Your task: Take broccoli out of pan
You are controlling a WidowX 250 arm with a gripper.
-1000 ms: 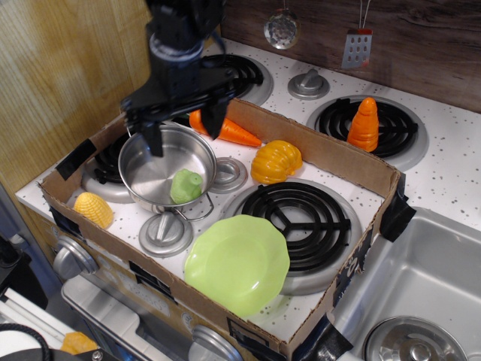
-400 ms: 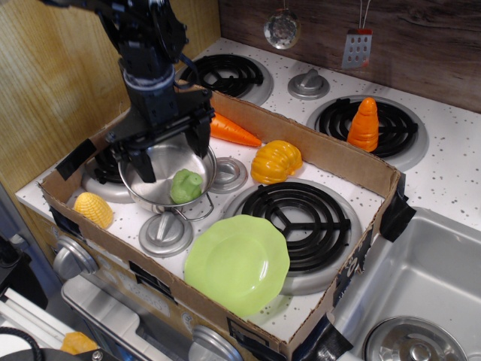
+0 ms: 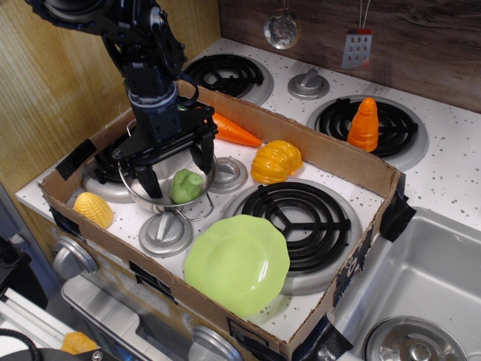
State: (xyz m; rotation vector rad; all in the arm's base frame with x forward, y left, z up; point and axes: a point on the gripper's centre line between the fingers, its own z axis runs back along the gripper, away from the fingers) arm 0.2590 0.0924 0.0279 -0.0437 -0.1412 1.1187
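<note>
Now broccoli [image 3: 186, 186] in pan [image 3: 161, 197], between spread jaws, untouched.

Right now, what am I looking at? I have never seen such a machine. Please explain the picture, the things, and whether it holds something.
One camera looks down from above the front on a toy stove with an open cardboard box on top. The black machine is a robot arm; its gripper hangs open over the steel pan, holding nothing. The broccoli lies inside the pan. Around are a green plate, corn, a yellow squash and two carrots.
</note>
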